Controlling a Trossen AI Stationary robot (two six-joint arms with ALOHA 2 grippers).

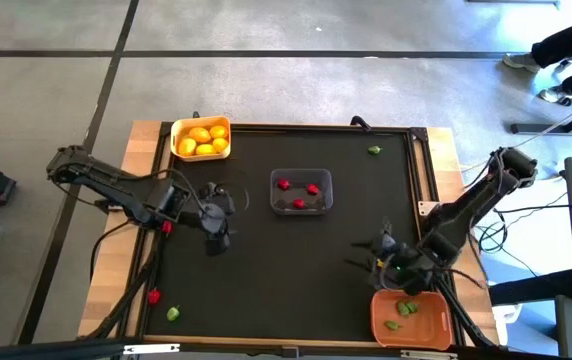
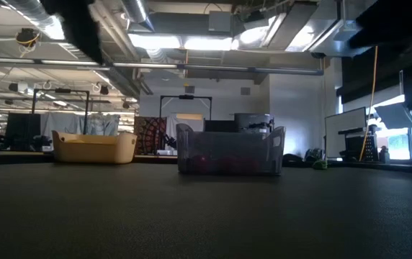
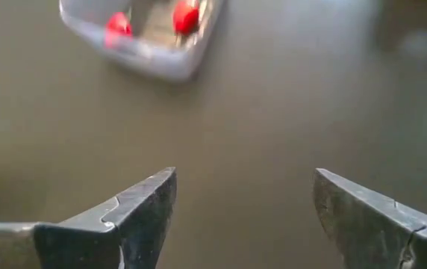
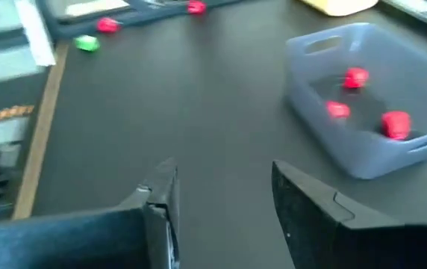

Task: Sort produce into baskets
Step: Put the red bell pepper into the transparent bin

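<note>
My left hand (image 1: 216, 222) hovers over the dark table (image 1: 266, 270), toward its left side, fingers (image 3: 135, 217) spread wide with nothing between them. Straight ahead of it sits the clear basket (image 1: 301, 191) near the middle of the table, three red pieces (image 1: 284, 184) inside. My right hand (image 1: 391, 262) hangs near the front right corner, just beside the orange basket (image 1: 408, 318); its fingers (image 4: 310, 202) stand partly apart, and they hold nothing.

In the orange basket lie three green pieces (image 1: 407, 309). The yellow basket (image 1: 201, 138) sits at the far left corner, packed with yellow-orange lemons (image 1: 200, 137).

Strays now: one green piece (image 1: 374, 150) alone near the far right corner. Another green piece (image 1: 173, 313) and a red piece (image 1: 154, 296) lie by the front left corner, close together along the left edge. One more red piece (image 1: 166, 228) shows by the left edge, right beside my left arm.

From table height, the clear basket (image 2: 229, 151) stands upright mid-table with the yellow one (image 2: 94, 147) off to its side.
</note>
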